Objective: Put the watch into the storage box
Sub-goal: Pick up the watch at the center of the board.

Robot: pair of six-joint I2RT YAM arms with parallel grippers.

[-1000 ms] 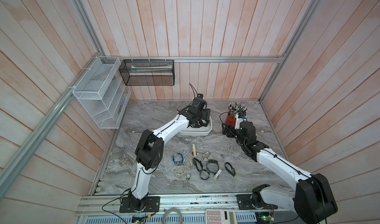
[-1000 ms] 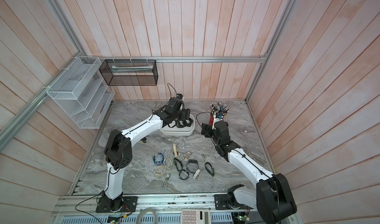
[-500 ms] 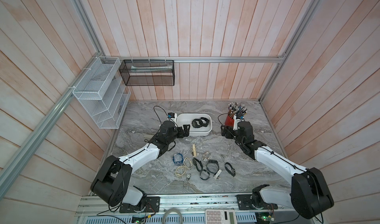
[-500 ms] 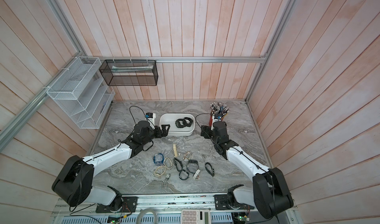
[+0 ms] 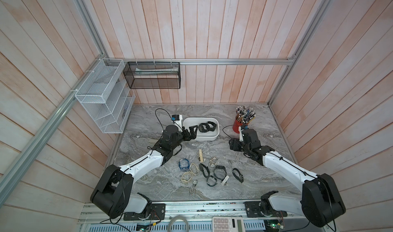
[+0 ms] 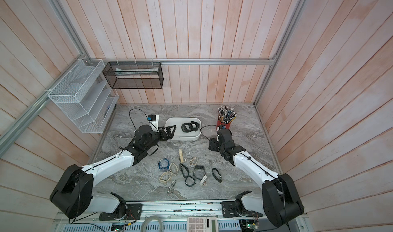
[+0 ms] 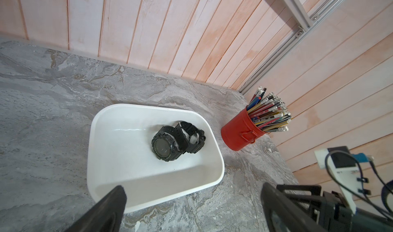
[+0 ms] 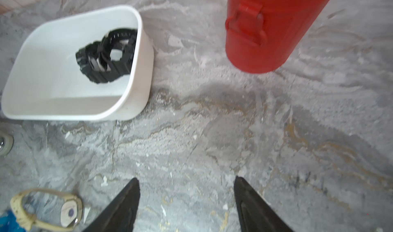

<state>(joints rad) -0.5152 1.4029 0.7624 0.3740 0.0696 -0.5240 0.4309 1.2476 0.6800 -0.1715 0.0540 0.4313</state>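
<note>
Watch (image 7: 164, 144): where does it lie?

Inside the storage box (image 7: 89, 148), toward the end nearest the red pencil tin (image 7: 238, 133), touching a second black watch (image 7: 194, 138). My left hand (image 5: 193, 132) hangs at the rim of the box's opposite end, jaws wide, nothing in them.

And the right?

My right hand (image 8: 186, 178) is parted and empty over bare surface (image 8: 191, 135), near both box and tin.

Next step?

I judge a fresh pick: more black watches (image 5: 219, 172) lie toward the front edge. I'd keep the left hand by the rim, then come down with the right astride one strap only.

Obstacles?

Beige watches (image 5: 187, 176) and a wooden peg (image 5: 200, 155) crowd that cluster, and the straps lie close together.
</note>
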